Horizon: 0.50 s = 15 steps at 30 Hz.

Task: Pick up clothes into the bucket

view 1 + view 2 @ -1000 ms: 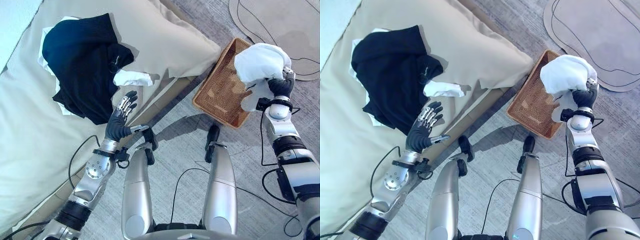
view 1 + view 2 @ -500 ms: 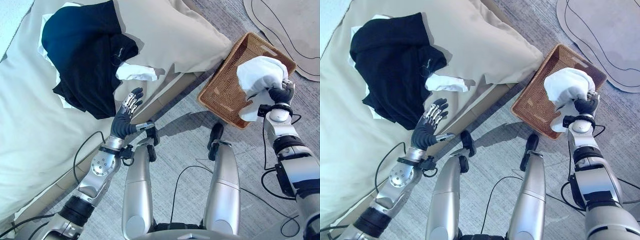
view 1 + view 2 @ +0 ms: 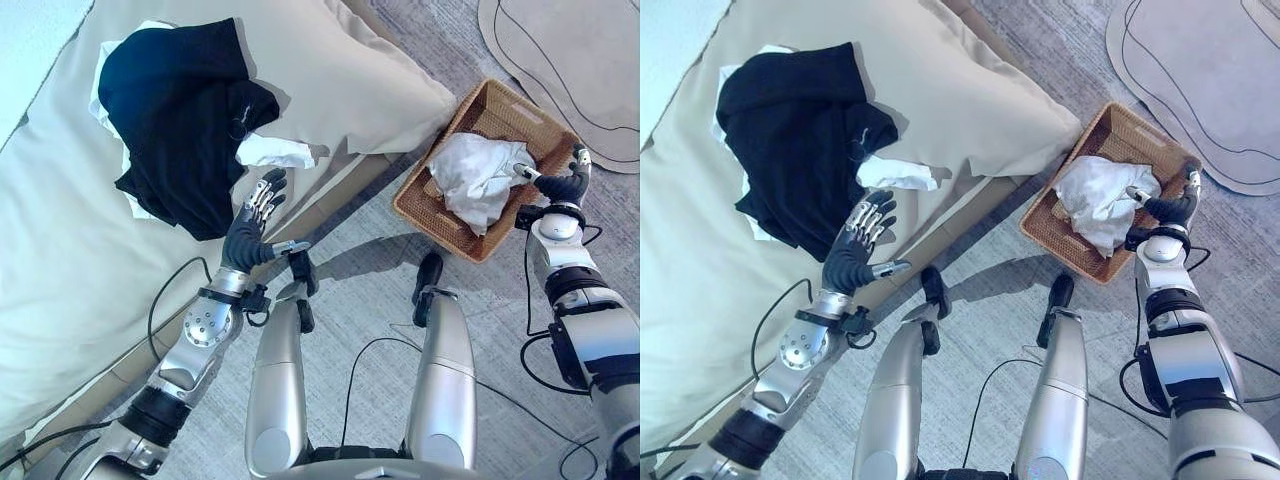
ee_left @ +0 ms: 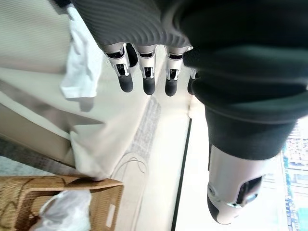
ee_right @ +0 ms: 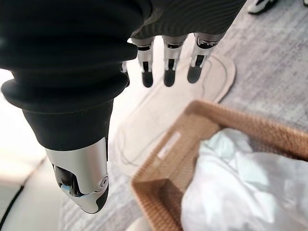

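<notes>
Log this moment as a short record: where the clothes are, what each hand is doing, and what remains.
basket: wicker basket on the floor beside the cushion
in basket: white garment
right hand: right hand open at the basket's rim, holding nothing
left hand: left hand open near the black garment
left to pick: black garment and small white cloth on the beige cushion

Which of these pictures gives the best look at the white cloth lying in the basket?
The left eye view: the whole white cloth shows, crumpled inside the wicker basket. The right eye view shows much the same. The right wrist view catches part of it close up; the left wrist view, a corner.
</notes>
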{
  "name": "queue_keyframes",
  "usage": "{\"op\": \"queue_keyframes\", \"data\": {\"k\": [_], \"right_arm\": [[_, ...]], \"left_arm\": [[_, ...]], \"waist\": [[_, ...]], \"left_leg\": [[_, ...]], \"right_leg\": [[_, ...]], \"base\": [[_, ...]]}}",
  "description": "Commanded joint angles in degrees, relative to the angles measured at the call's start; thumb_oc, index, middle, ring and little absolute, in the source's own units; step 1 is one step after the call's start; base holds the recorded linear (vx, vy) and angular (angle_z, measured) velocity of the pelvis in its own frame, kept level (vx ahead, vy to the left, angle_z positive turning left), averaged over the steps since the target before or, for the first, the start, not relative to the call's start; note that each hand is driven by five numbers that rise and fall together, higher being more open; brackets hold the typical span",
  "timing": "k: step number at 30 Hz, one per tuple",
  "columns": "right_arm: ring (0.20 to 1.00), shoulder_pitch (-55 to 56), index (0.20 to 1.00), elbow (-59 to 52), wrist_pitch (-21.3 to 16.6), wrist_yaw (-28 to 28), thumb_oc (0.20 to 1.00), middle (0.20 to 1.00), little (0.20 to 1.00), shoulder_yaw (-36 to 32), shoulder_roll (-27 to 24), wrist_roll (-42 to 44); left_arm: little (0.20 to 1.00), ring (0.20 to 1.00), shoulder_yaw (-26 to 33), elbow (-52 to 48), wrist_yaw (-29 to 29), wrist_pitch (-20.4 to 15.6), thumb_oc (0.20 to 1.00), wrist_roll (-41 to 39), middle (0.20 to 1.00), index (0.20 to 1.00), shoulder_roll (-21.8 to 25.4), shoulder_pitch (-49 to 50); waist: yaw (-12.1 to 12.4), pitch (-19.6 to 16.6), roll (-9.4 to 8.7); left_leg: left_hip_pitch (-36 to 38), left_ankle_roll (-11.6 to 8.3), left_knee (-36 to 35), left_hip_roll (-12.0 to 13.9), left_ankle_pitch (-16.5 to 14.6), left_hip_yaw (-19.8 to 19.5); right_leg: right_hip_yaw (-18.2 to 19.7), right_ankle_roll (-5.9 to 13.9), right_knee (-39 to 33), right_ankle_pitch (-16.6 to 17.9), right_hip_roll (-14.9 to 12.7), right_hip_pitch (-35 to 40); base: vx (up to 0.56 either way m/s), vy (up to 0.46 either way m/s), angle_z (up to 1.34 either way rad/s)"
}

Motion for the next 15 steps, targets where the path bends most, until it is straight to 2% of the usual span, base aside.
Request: {"op": "queue_keyframes", "data": {"k": [1,2,3,4,5,6,9,12,15], "right_arm": [[1.000,4.6,1.000,-2.8,-1.5,-0.3,1.000,1.000,1.000,-0.7,1.5,1.4],[1.000,4.7,1.000,-2.9,-1.4,-0.4,1.000,1.000,1.000,-0.8,1.5,1.3],[1.000,9.0,1.000,-8.9,-2.3,-0.2,1.000,1.000,1.000,-1.0,3.2,0.1],[1.000,9.2,1.000,-9.1,-2.2,-0.3,1.000,1.000,1.000,-1.1,3.3,0.0],[1.000,14.5,1.000,-16.0,-2.9,0.0,1.000,1.000,1.000,-1.3,4.9,-2.2],[1.000,14.8,1.000,-16.2,-2.8,-0.1,1.000,1.000,1.000,-1.4,5.0,-2.3],[1.000,23.9,1.000,-26.7,-4.0,0.8,1.000,1.000,1.000,-3.4,8.0,-4.1],[1.000,33.5,1.000,-34.7,-5.2,3.7,1.000,1.000,1.000,-5.8,11.7,-3.9],[1.000,36.5,1.000,-37.0,-5.3,4.7,1.000,1.000,1.000,-5.9,13.4,-4.1]], "left_arm": [[1.000,1.000,1.4,-1.6,0.2,-3.3,1.000,-0.7,1.000,1.000,-1.0,0.3],[1.000,1.000,1.4,-1.6,0.2,-3.3,1.000,-0.8,1.000,1.000,-0.9,0.3],[1.000,1.000,2.4,-0.6,0.1,-3.4,1.000,-0.5,1.000,1.000,-1.2,0.1],[1.000,1.000,2.4,-0.7,0.1,-3.4,1.000,-0.5,1.000,1.000,-1.2,0.2],[1.000,1.000,3.6,0.1,0.1,-3.6,1.000,0.2,1.000,1.000,-1.2,0.7],[1.000,1.000,3.5,0.1,0.1,-3.6,1.000,0.2,1.000,1.000,-1.1,0.8],[1.000,1.000,5.2,1.3,0.7,-3.7,1.000,1.4,1.000,1.000,-1.9,2.3],[1.000,1.000,7.3,4.8,2.8,-3.0,1.000,5.9,1.000,1.000,-3.0,2.8],[1.000,1.000,8.3,6.3,4.5,-2.4,1.000,9.3,1.000,1.000,-3.2,2.6]], "waist": [[-1.2,-4.8,-1.31],[-1.2,-4.6,-1.30],[-1.5,-5.2,-2.00],[-1.5,-5.1,-2.01],[-1.5,-5.7,-2.75],[-1.5,-5.5,-2.75],[-1.5,-6.1,-3.86],[-0.7,-7.0,-4.87],[-0.3,-7.4,-5.31]], "left_leg": [[2.3,0.54,0.1,-1.7,-3.9,-3.4],[2.7,0.53,-0.2,-1.8,-3.7,-3.5],[5.4,0.21,-3.0,-1.9,-2.6,-3.7],[5.7,0.21,-3.2,-2.0,-2.5,-3.7],[8.2,-0.08,-5.5,-2.1,-1.6,-4.1],[8.6,-0.09,-5.7,-2.2,-1.5,-4.2],[12.9,-0.33,-9.5,-2.5,-0.1,-5.4],[17.1,-0.44,-12.2,-3.1,0.8,-7.1],[18.9,-0.65,-13.0,-3.0,1.1,-7.8]], "right_leg": [[-1.9,1.41,-11.6,7.9,1.9,5.2],[-2.1,1.41,-11.8,8.0,1.9,5.7],[-2.9,1.87,-14.6,8.9,1.9,8.8],[-3.0,1.87,-14.8,9.0,1.9,9.1],[-4.0,2.24,-16.8,9.6,1.4,12.1],[-4.2,2.25,-17.0,9.6,1.4,12.5],[-6.3,2.88,-20.0,10.4,0.9,18.0],[-9.2,3.50,-23.1,11.2,0.2,24.5],[-11.0,3.84,-25.5,11.7,0.3,27.8]], "base": [[-0.06,-0.005,0.08],[0.06,-0.035,0.14],[0.05,-0.028,0.13],[0.10,-0.069,0.10],[0.05,-0.041,0.07],[0.08,-0.071,0.14],[0.08,-0.063,0.20],[0.11,-0.046,0.34],[0.08,-0.021,0.26]]}}
